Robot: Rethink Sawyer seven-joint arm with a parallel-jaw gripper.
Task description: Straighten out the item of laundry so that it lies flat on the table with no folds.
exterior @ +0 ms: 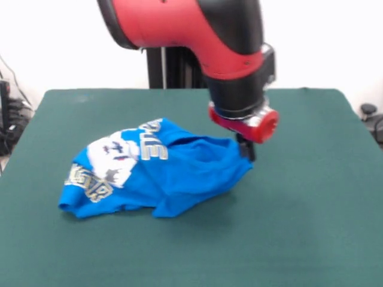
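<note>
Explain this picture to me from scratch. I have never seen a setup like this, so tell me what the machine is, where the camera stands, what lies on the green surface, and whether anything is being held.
The big red and black thing coming down from the top is a robot arm. Its gripper, the part that grasps, sits at its lower end; here it shows only as a small dark tip under a red ring, and the jaws are shut.

There is one picture, taken from across the table and facing the robot.

The surface is a large table with a dark green felt-like top. On it lies a small bright blue T-shirt with white lettering and a white print. It is crumpled into a bunched heap, not flat.

The gripper is down at the shirt's right-hand edge, touching the cloth. It holds the cloth.
</note>
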